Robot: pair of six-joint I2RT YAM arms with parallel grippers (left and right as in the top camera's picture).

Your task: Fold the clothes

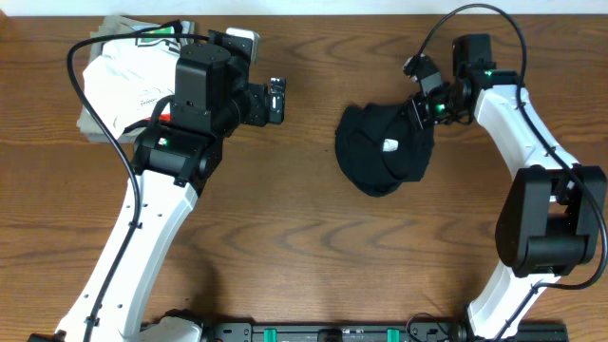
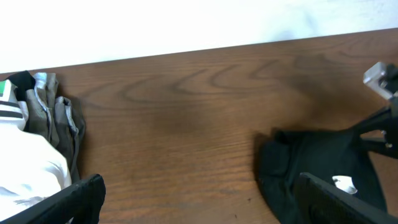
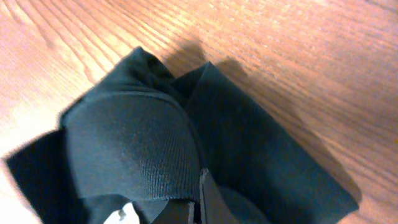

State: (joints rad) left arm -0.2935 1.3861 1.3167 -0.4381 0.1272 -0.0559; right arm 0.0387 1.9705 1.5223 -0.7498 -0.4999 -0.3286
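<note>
A black garment (image 1: pixel 380 147) with a small white tag lies bunched on the wooden table right of centre. It also shows in the left wrist view (image 2: pixel 323 171) and fills the right wrist view (image 3: pixel 186 143). My right gripper (image 1: pixel 425 106) is shut on the black garment's upper right edge, its ribbed band pinched at the fingers (image 3: pixel 202 196). My left gripper (image 1: pixel 276 99) is open and empty, left of the garment, its fingertips spread wide over bare wood (image 2: pixel 199 199).
A pile of folded clothes, white on top of grey (image 1: pixel 119 76), sits at the table's back left corner, behind my left arm; it shows at the left edge of the left wrist view (image 2: pixel 37 130).
</note>
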